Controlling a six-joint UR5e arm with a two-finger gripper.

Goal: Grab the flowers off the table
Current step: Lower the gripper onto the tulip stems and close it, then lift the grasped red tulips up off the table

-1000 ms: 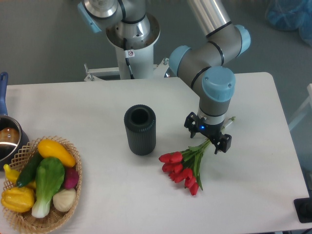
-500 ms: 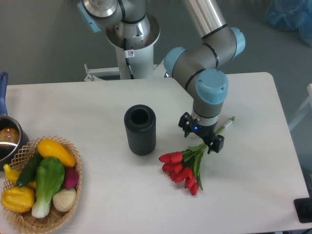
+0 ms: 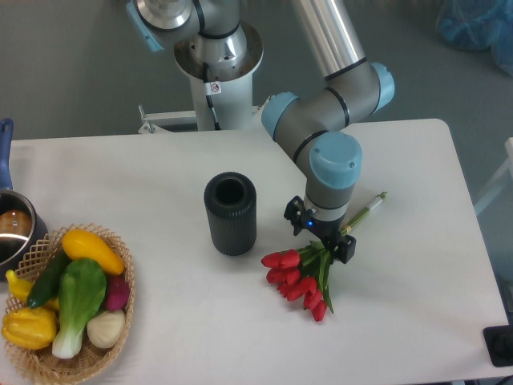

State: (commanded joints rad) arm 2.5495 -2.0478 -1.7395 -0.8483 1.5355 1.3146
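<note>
White table (image 3: 120,172), flowers (image 3: 300,281) lying directly beneath gripper (image 3: 318,237), stems underneath

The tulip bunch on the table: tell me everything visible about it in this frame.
The small bunch of red tulips with green leaves and pale green stems lies flat on the white matte tabletop, right of the dark ribbed cylindrical vase. Blooms point lower left; stems run up right, their tips past the arm. The black two-finger gripper sits over the leaves and stems; it is not gripping them.
</note>
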